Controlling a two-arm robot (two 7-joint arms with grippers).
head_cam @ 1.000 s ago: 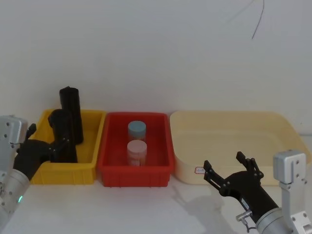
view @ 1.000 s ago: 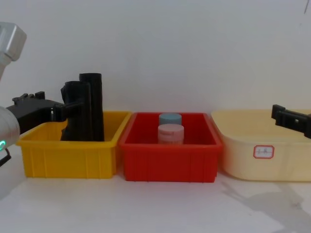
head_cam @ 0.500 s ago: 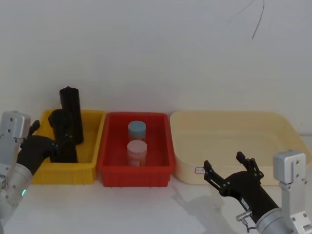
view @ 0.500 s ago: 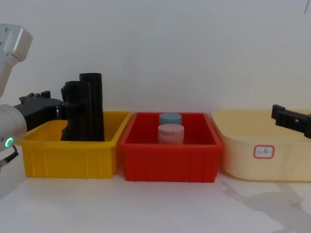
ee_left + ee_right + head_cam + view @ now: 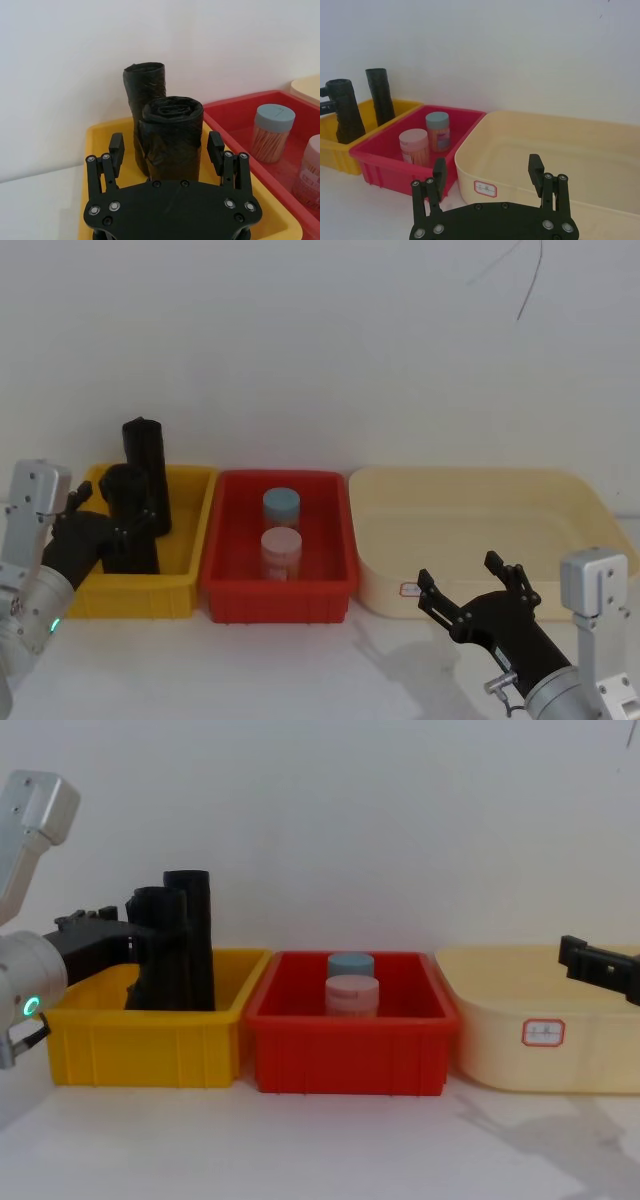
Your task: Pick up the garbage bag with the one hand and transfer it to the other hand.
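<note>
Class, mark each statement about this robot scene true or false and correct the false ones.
1. The garbage bag stands in the yellow bin. True.
2. The left gripper is shut on it. False: its fingers stand open, one each side of the bag.
3. The red bin holds a blue-lidded jar and a pink-lidded jar. True.
4. The right gripper holds a jar. False: it is open and empty, near the cream bin.

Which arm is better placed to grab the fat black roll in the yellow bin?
Left. The left gripper, open, straddles the garbage bag in the yellow bin; the right gripper hangs open far off, before the cream tub.
</note>
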